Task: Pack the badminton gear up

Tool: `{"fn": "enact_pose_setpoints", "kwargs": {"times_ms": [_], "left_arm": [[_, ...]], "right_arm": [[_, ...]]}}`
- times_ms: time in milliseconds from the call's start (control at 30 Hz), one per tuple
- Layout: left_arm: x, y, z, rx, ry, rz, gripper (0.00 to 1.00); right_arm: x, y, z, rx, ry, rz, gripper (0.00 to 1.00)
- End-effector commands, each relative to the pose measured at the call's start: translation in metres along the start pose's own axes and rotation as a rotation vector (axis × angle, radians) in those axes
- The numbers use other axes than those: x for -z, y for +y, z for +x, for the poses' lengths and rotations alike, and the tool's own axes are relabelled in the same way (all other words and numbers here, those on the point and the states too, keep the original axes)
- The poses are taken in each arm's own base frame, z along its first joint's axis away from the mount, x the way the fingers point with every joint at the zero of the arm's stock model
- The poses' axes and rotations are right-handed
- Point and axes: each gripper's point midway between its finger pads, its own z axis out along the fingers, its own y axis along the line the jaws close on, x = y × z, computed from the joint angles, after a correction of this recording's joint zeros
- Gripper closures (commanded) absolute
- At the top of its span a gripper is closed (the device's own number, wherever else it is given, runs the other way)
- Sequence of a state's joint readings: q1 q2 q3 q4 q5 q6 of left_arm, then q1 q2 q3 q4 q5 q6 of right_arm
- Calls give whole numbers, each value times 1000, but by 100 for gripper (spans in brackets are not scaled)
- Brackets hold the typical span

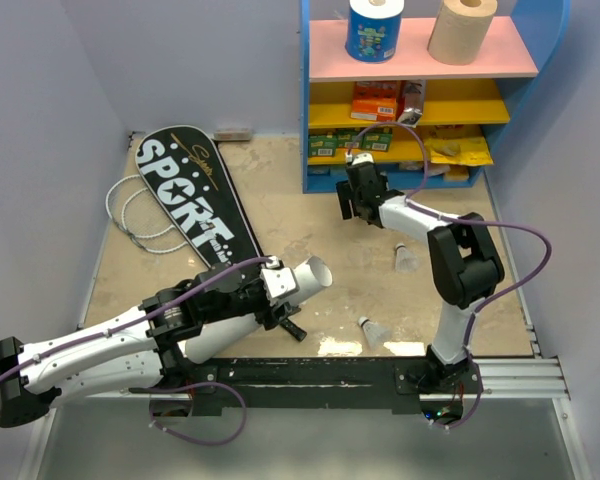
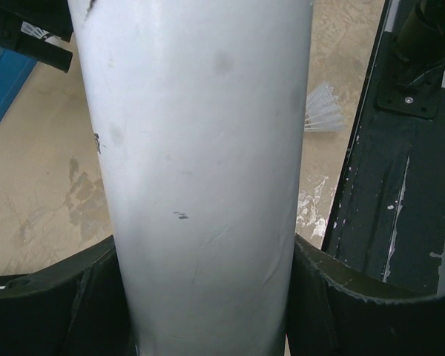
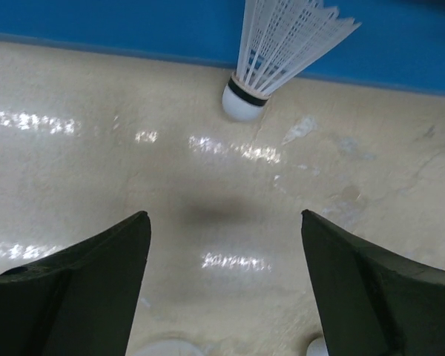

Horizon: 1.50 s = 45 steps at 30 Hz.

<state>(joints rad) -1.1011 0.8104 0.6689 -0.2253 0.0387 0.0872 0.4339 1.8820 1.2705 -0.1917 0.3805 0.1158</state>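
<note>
Left tool (image 1: 276, 288) clamps the white tube (image 2: 200, 148); right tool (image 3: 222, 222) gapes wide; cover (image 1: 185, 195) reads "SPORT".

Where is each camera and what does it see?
Top: above and behind the robot, looking down at the table; left arm and right arm show.
Left wrist: on its arm, facing fingers clamped on the white tube.
Right wrist: on its arm, facing a shuttlecock past open fingers.
Top and left wrist share the tube.
</note>
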Motion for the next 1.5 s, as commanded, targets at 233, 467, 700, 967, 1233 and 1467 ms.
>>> {"fn": "enact_pose_setpoints", "kwargs": {"times_ms": [233,467,700,967,1233,1467], "left_arm": [[0,-6,-17,6,-74,32,100],[0,-7,-15,4,-70,40,100],[1,-7,-14,5,-65,38,100],[0,-6,-10,2,-57,34,100],[-1,-6,-9,3,-52,30,100],[-2,-7,-8,1,-48,34,100]], "right_arm": [[8,-22,-66,205,-298,95,14],[2,-14,-73,260,-368,67,14],[-17,-4,-77,310,-437,56,15],[-49,4,-72,305,-420,40,15],[-57,-3,-73,255,-420,74,15],[-57,-21,-63,134,-365,157,20]]}}
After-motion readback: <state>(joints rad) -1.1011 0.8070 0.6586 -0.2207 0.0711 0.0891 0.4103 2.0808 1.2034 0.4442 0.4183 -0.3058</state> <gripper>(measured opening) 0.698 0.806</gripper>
